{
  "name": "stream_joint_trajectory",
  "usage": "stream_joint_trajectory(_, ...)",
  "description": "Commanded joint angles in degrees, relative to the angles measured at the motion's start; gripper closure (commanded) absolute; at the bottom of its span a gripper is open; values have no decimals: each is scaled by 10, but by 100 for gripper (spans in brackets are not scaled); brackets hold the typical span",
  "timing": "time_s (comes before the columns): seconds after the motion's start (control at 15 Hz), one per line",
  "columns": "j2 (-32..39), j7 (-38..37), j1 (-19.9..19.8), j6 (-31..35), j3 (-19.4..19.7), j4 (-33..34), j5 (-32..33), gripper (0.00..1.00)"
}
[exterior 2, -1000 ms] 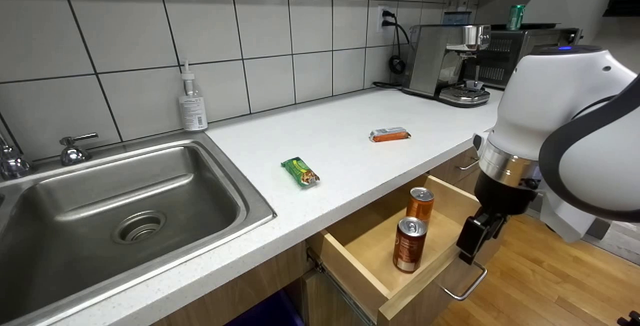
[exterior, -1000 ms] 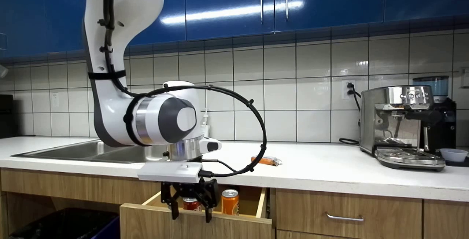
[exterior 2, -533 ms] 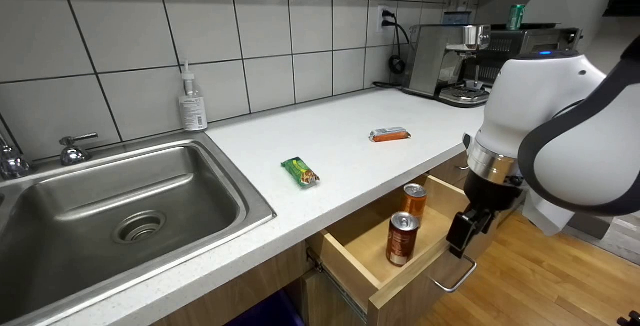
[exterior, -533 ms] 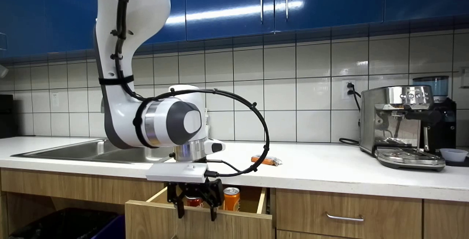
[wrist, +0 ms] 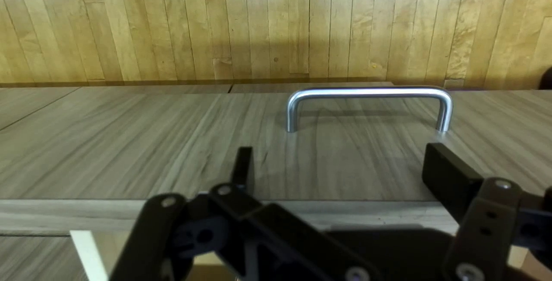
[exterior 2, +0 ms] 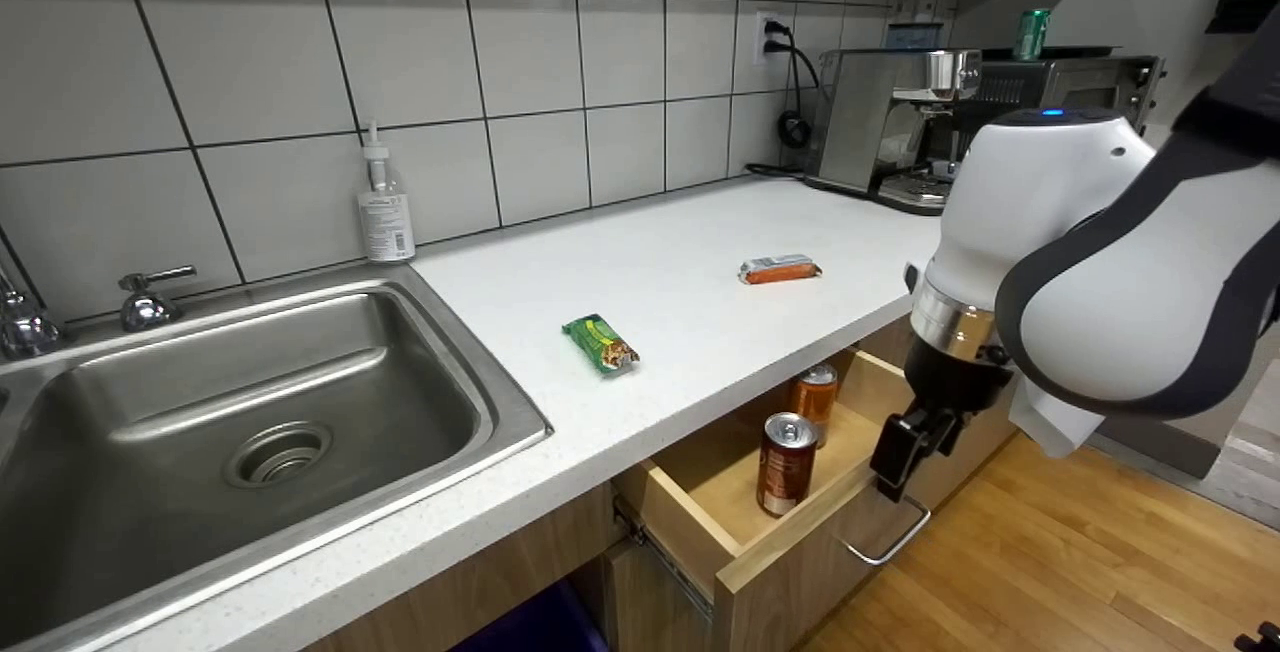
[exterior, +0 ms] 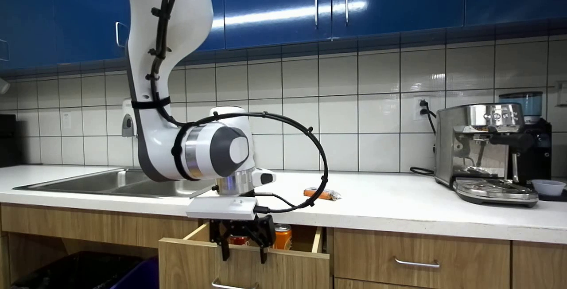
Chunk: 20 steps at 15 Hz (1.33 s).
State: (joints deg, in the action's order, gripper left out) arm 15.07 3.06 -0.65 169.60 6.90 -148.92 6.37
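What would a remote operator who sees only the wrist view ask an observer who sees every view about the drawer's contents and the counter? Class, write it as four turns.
Operator: In my wrist view the gripper is open at the front of the drawer. What stands inside?
Observer: A red can and an orange can, both upright.
Operator: And what lies on the counter?
Observer: A green packet, and an orange packet nearer the coffee machine.
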Motion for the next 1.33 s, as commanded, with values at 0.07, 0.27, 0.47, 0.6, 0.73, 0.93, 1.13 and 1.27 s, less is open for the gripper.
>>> stream_joint_trajectory(0.07,26,-12,0,14,-1,32,0,0)
stream_joint_trajectory(0.27,33,-8,-4,15,-7,43,-6,0)
stream_joint_trajectory(0.47,39,-6,-6,17,-11,52,-9,0)
stream_joint_trajectory(0.6,43,-5,-6,17,-13,57,-10,0)
stream_joint_trajectory(0.73,45,-4,-7,16,-15,62,-12,0)
stream_joint_trajectory(0.93,48,-5,-8,15,-13,69,-12,0)
stream_joint_trajectory(1.13,48,-3,-12,12,-15,75,-16,0)
stream_joint_trajectory(1.27,49,-2,-13,12,-15,80,-18,0)
